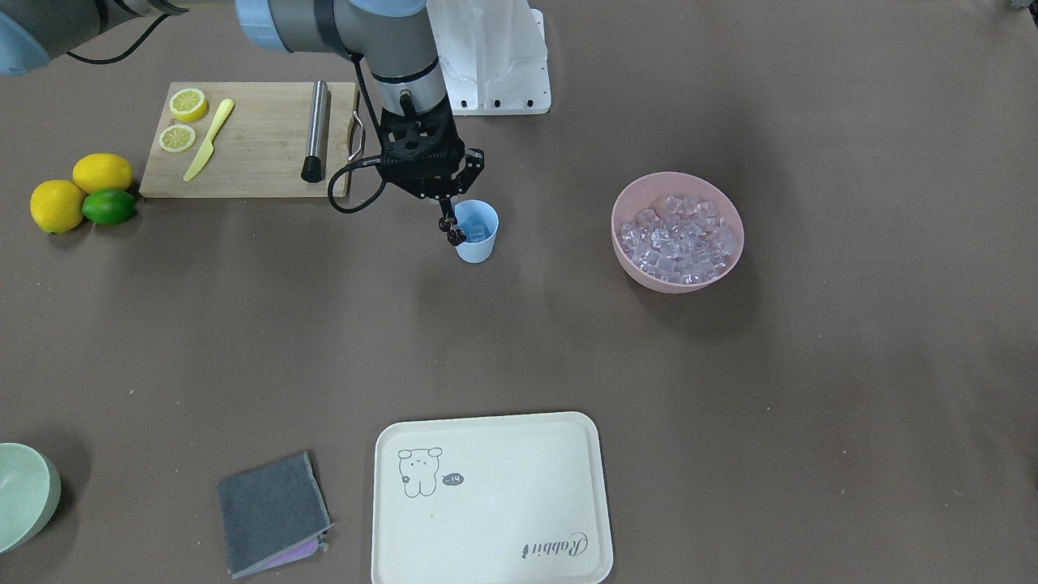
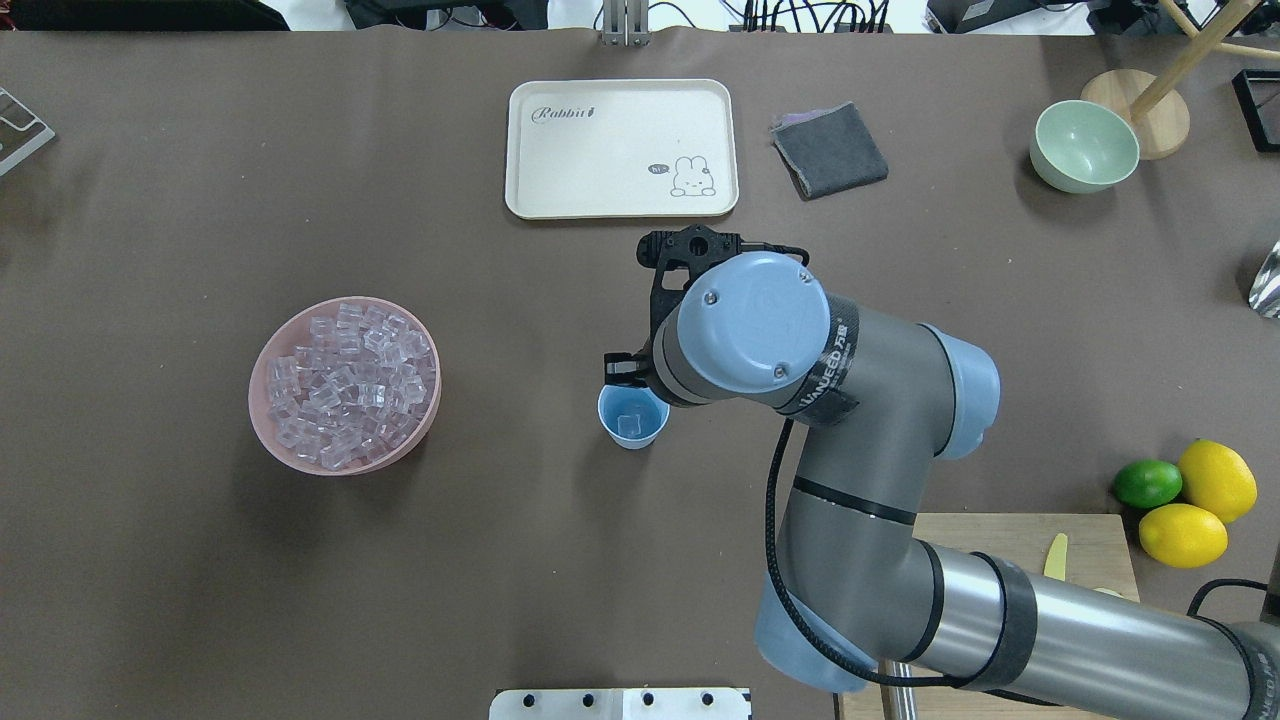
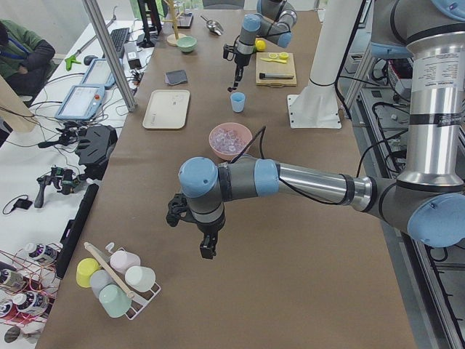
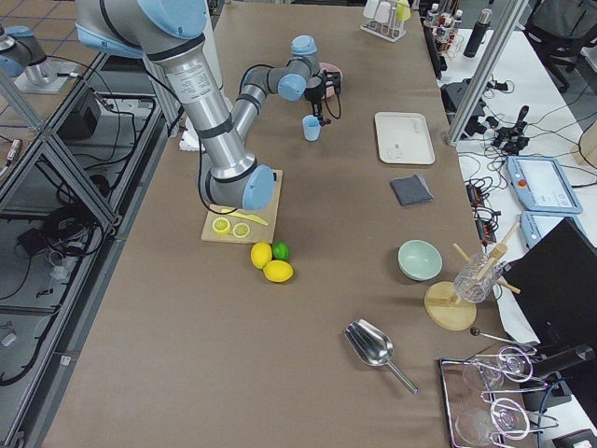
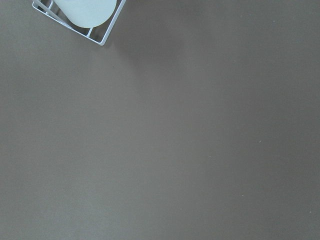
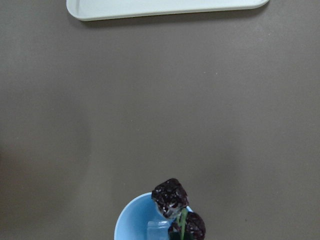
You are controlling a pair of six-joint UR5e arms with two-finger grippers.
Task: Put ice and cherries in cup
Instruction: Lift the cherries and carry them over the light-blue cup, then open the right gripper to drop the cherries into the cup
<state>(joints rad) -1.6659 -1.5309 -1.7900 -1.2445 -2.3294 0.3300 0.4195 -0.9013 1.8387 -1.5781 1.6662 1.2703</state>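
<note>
- Light-blue, tapered and of plastic, the small cup point(image 1: 478, 243) stands upright on the brown worktop point(image 1: 519, 341). At least one clear, glassy cube of ice point(image 2: 630, 426) lies in its bottom.
- Just above the cup's rim, the right end effector point(image 1: 445, 216) has its fingers pinched together on the stem of the dark maroon, glossy cluster of cherries point(image 1: 453, 234). The right wrist view shows the berries hanging at the cup's edge — one over the rim, the other over the opening, not yet inside.
- Well apart from the cup, a round pink bowl point(image 1: 677, 285) holds a heap of more ice cubes.
- Far from the cup, beyond the pink bowl, the left end effector point(image 3: 207, 247) hangs over bare worktop. It shows only in the side view, so I cannot tell whether its fingers are apart or together.
- Step in hand, as I judge it: ice is at least partly in, and the cherries are at the point of delivery.
- The next move calls for a small shift toward the cup's middle, so both berries clear the rim. Then a short descent, and only then parting the fingers.
- Care is needed, since the cluster hangs from a thin stem and the cup looks light — a berry catching the rim could spill outside or nudge the cup.
</note>
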